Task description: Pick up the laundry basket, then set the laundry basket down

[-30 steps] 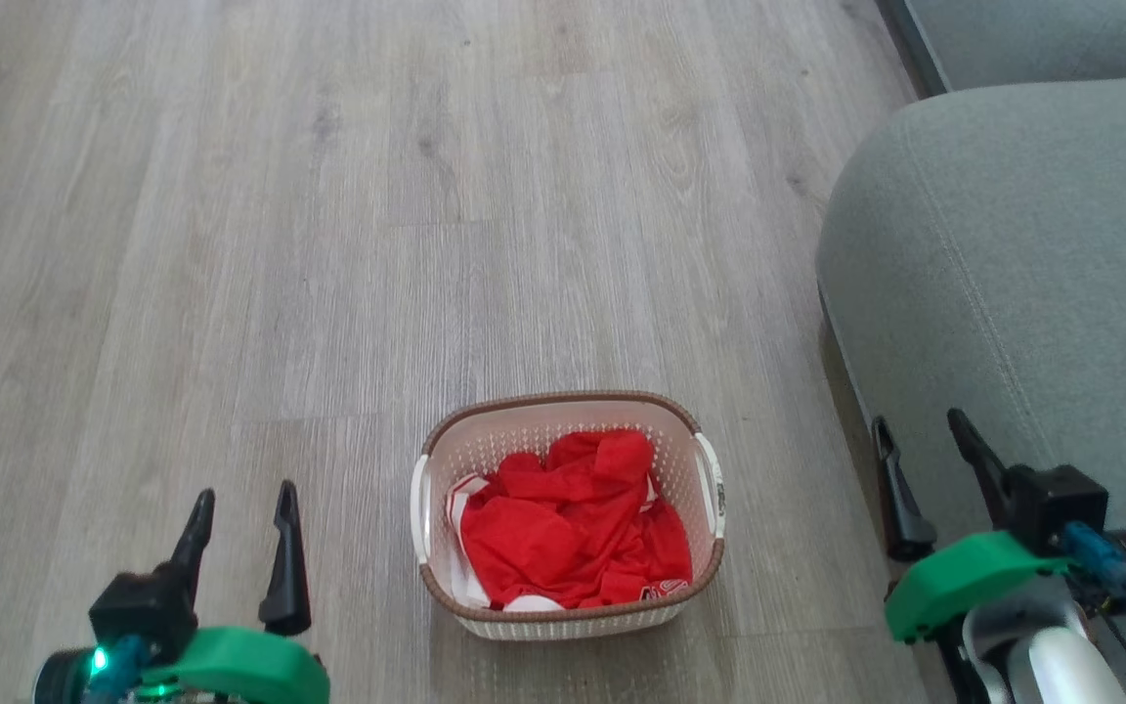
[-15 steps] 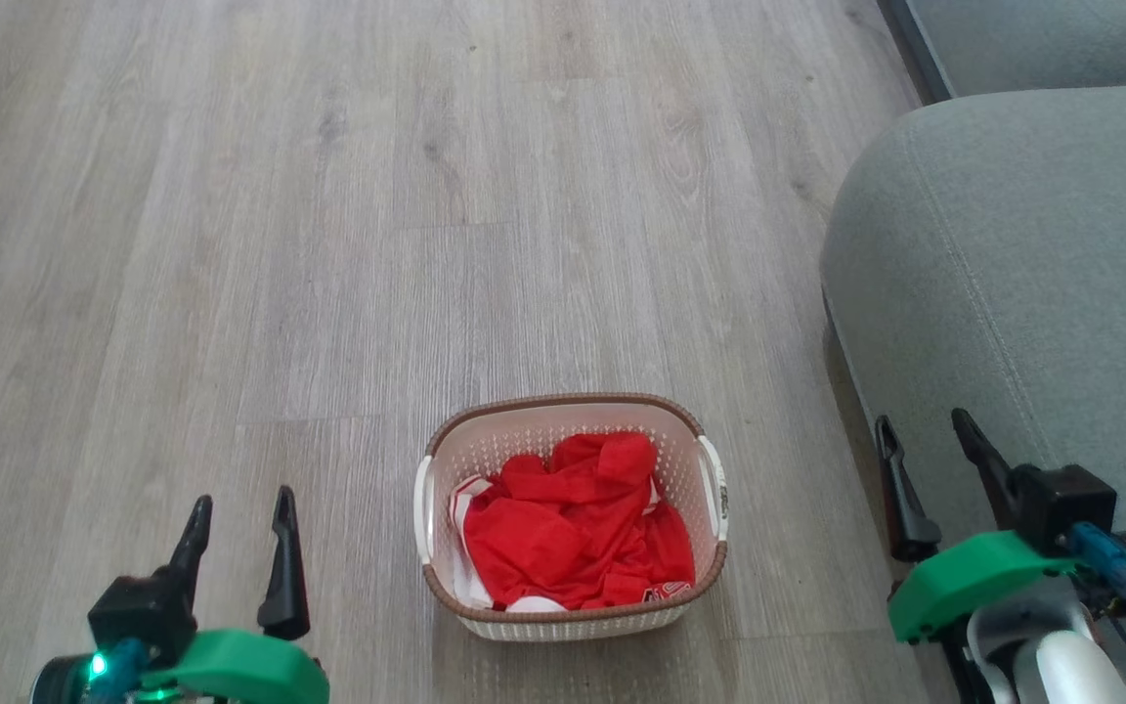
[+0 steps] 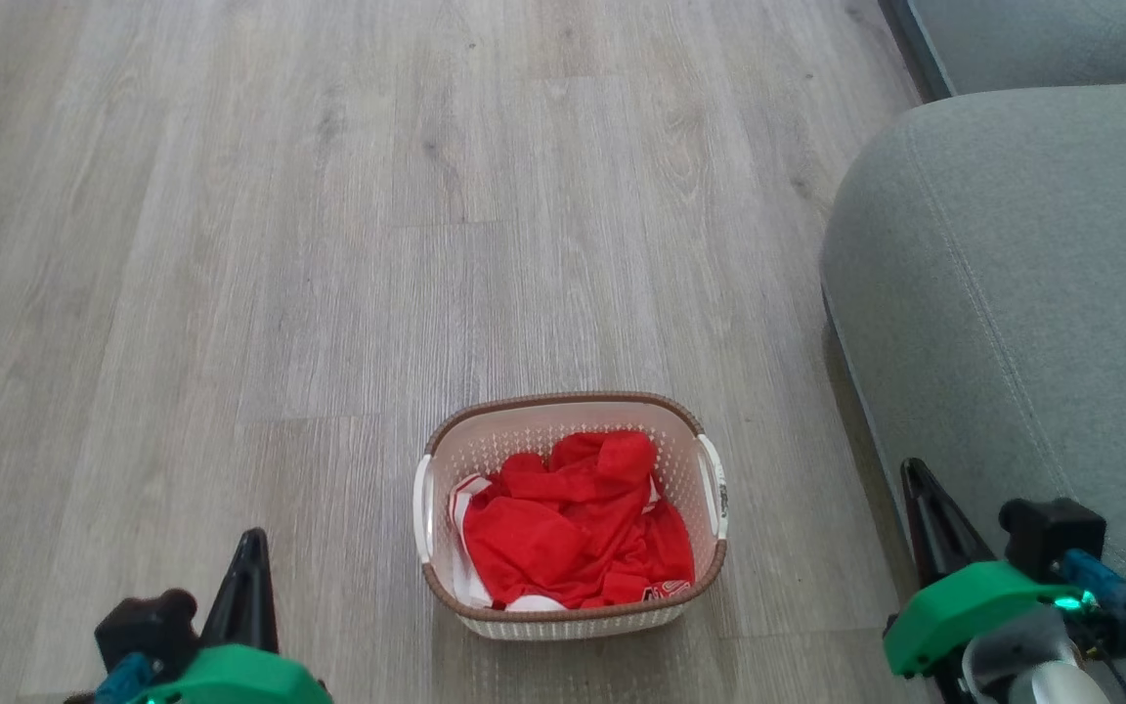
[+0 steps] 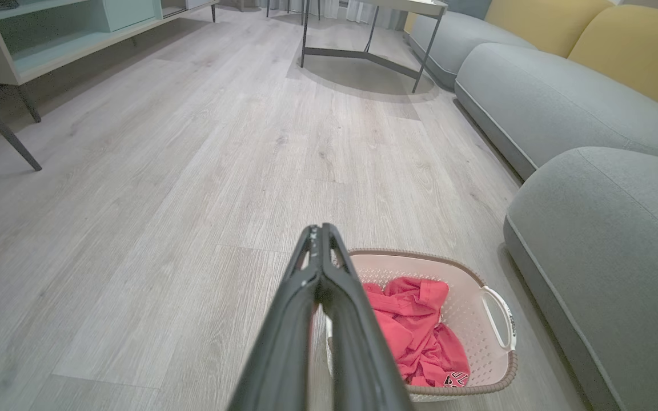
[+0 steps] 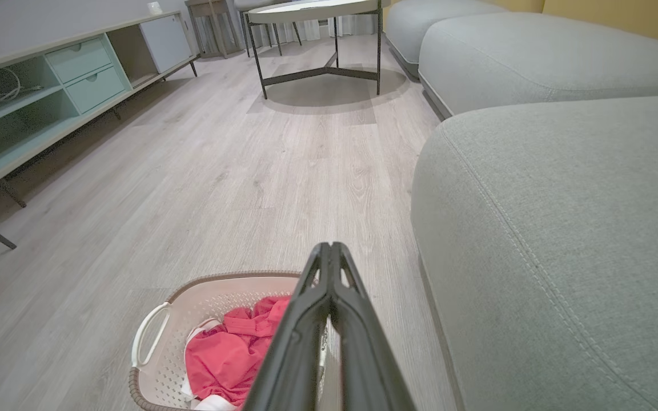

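The laundry basket point(image 3: 568, 513) stands on the wood floor, cream with perforated walls, a brown rim and two white side handles, red-and-white clothing heaped inside. It also appears in the left wrist view point(image 4: 466, 325) and the right wrist view point(image 5: 192, 337). My left gripper point(image 3: 252, 543) is low to the basket's left, fingers pressed together and empty, tips meeting in its own view point(image 4: 320, 231). My right gripper point(image 3: 913, 474) sits to the basket's right beside the sofa, also shut with nothing held, tips together in its own view point(image 5: 329, 248). Neither touches the basket.
A grey sofa point(image 3: 1022, 293) fills the right side, close to the right gripper. Farther off stand a round metal-legged table point(image 5: 317, 34) and a low cabinet with pale blue drawers point(image 5: 49, 91) along the left wall. Open wood floor point(image 3: 328, 244) stretches ahead.
Both grippers have shut: their fingers were spread apart before and now meet. Both arms have also dropped lower in the head view. The basket has stayed put.
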Robot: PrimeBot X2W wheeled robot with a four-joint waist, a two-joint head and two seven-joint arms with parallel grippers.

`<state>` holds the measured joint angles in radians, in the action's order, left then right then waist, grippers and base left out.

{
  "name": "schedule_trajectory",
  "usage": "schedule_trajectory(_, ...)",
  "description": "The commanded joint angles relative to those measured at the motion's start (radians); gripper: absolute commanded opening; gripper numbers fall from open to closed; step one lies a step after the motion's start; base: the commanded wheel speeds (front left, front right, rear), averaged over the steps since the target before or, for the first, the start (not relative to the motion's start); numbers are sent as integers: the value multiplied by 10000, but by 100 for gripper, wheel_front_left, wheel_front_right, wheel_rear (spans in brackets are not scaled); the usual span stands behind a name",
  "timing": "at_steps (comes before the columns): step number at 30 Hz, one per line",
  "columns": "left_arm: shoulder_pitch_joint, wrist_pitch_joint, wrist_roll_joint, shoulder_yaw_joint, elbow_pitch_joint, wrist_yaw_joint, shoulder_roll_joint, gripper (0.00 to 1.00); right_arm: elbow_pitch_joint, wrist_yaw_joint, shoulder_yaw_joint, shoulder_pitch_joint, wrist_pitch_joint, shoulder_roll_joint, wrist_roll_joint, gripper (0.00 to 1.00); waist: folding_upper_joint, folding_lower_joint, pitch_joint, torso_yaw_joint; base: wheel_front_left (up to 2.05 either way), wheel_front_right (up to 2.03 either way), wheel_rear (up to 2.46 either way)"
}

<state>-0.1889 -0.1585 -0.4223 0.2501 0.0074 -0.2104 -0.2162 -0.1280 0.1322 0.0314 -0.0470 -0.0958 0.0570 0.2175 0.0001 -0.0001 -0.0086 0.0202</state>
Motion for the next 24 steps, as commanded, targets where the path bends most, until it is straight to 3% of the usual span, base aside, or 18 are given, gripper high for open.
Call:
schedule_trajectory(1, 330, 47, -334, -184, -280, 103, -52, 0, 277, -1, -61, 379, 58, 41, 415, 0, -1, 1, 0, -5, 0, 0, 0)
schedule_trajectory(24, 830, 455, -2609, -731, 61, 557, 179, 0, -34, -4, -41, 661, 221, 245, 3215, 0, -1, 1, 8, -43, 0, 0, 0)
